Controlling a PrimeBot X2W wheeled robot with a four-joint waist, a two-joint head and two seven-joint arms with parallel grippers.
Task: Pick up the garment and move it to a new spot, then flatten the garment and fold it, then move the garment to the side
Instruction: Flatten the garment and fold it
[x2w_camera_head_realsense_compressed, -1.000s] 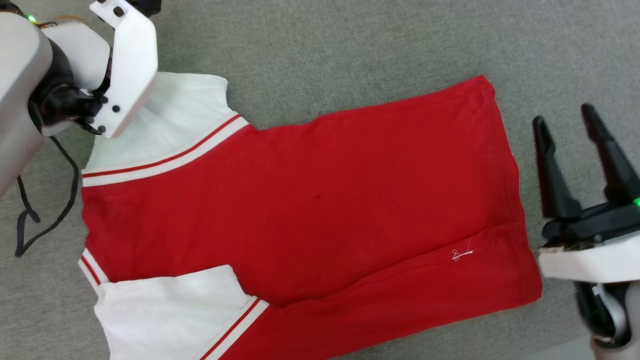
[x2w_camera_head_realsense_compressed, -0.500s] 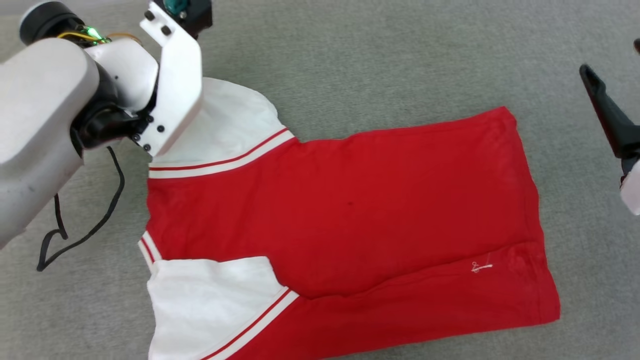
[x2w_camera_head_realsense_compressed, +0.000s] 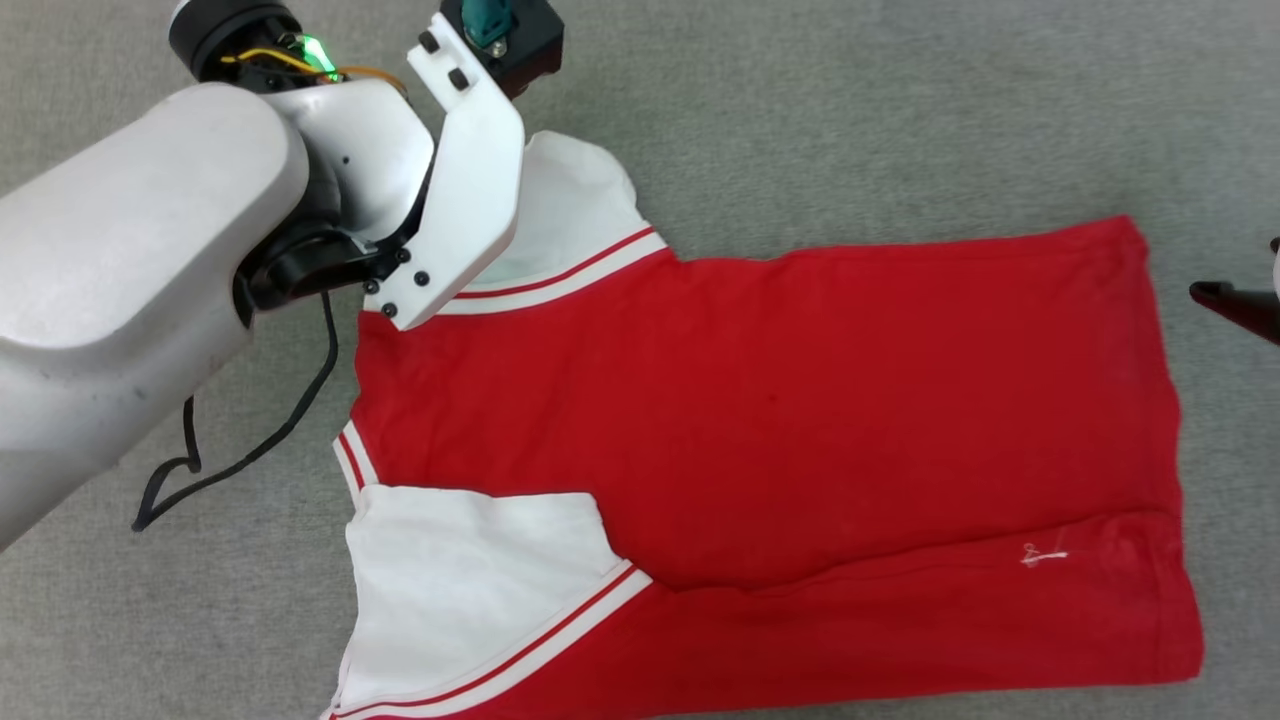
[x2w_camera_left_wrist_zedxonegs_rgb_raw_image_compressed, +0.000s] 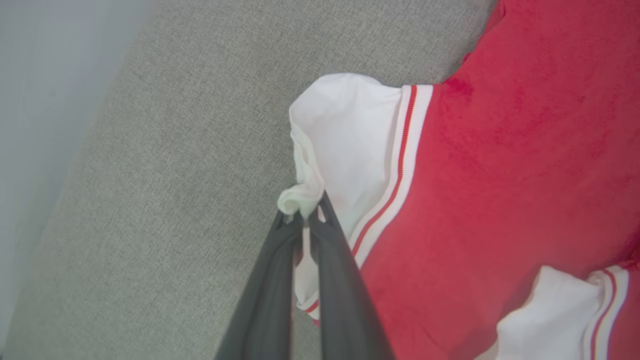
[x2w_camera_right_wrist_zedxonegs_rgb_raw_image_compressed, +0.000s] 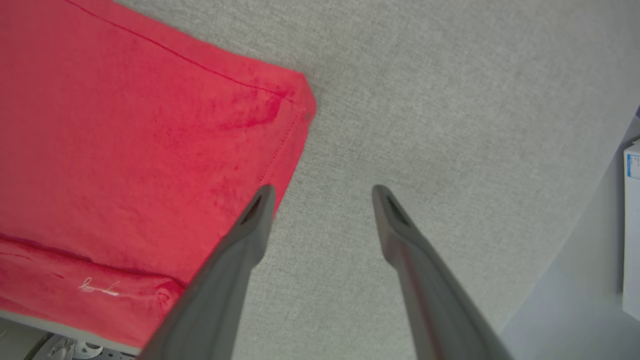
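Observation:
The garment lies spread on the grey surface with its plain red face up and both white sleeves toward my left. In the left wrist view my left gripper is shut on a bunched edge of the far white sleeve, lifting that fold a little. In the head view my left wrist covers this sleeve. The near sleeve lies flat. My right gripper is open and holds nothing, with one finger above the hem near the garment's corner; one of its fingertips shows at the head view's right edge.
A black cable loops down from my left arm onto the grey table cover. The table's edge runs along the left in the left wrist view. A white box stands beyond the table's rounded edge.
The head camera has shifted, so the garment sits further right in the picture and my left arm fills more of it. My right gripper has slid to the right edge. Left stays shut on the sleeve.

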